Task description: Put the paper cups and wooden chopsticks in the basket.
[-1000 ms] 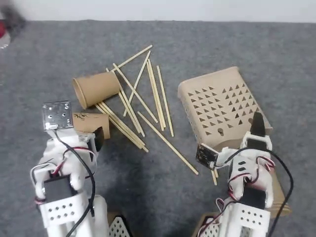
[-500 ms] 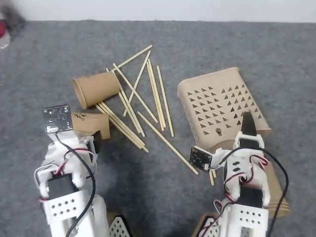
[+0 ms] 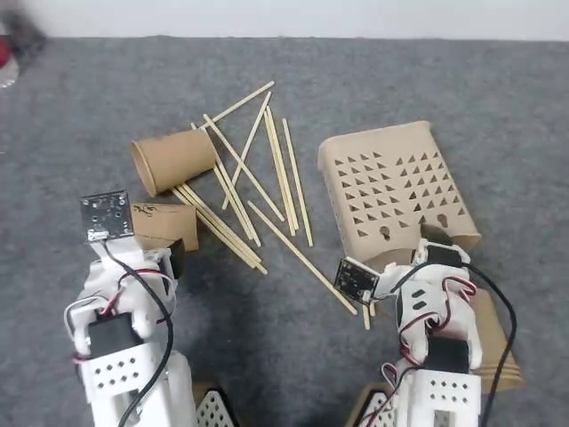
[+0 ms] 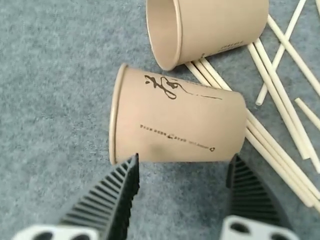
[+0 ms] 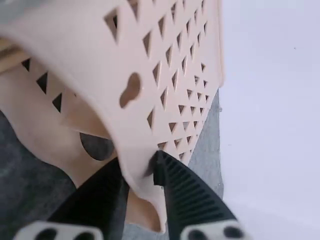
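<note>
Grey carpet (image 3: 373,80) all round, no slick tabletop. Starting at left gripper (image 4: 183,169): fingers spread wide, bracketing near cup (image 4: 180,122), tipped on its side, not yet touching. Looks light, thin-walled, easily crushed; best pinched gently across the waist, never hard at the open mouth. Just beyond, far cup (image 4: 210,25), also on its side, up against chopsticks (image 4: 280,150). Thin, stiff, probably quick to roll or scatter; better taken mid-length. Over to right gripper (image 5: 137,165): clenched on basket (image 5: 165,60), nipping the wall's edge. Seemingly stiff perforated plastic, light enough to drag or tip by that edge. Cups and loose sticks well left of it, out on the carpet.
</note>
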